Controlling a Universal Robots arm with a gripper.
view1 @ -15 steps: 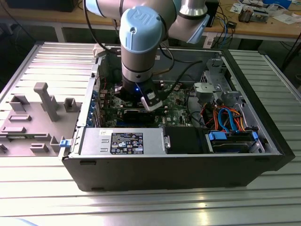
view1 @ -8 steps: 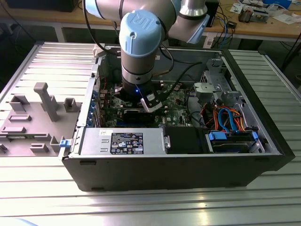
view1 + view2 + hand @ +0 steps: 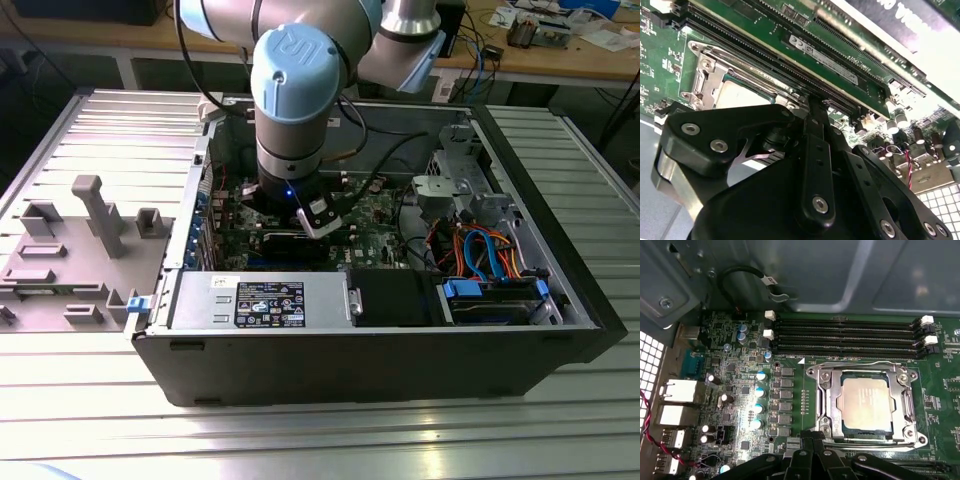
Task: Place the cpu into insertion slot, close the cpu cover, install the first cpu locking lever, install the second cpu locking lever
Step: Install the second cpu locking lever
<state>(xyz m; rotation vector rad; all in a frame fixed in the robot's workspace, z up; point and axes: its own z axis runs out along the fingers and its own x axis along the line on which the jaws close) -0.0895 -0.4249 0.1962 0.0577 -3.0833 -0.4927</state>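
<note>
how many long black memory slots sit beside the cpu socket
4, stacked parallel in the first wrist view, between the cpu cover and the case wall.

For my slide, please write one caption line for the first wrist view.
Silver-grey square cpu seated under the closed silver metal cpu cover, with the black gripper at the socket's edge.

The cpu point(image 3: 865, 404) has a pale silver-grey top, and the cpu cover point(image 3: 832, 405) around it is shiny silver. The motherboard point(image 3: 795, 365) is green with little silver and blue round caps. The gripper point(image 3: 805, 165) is black, and the arm point(image 3: 290, 70) has light blue caps.
</note>
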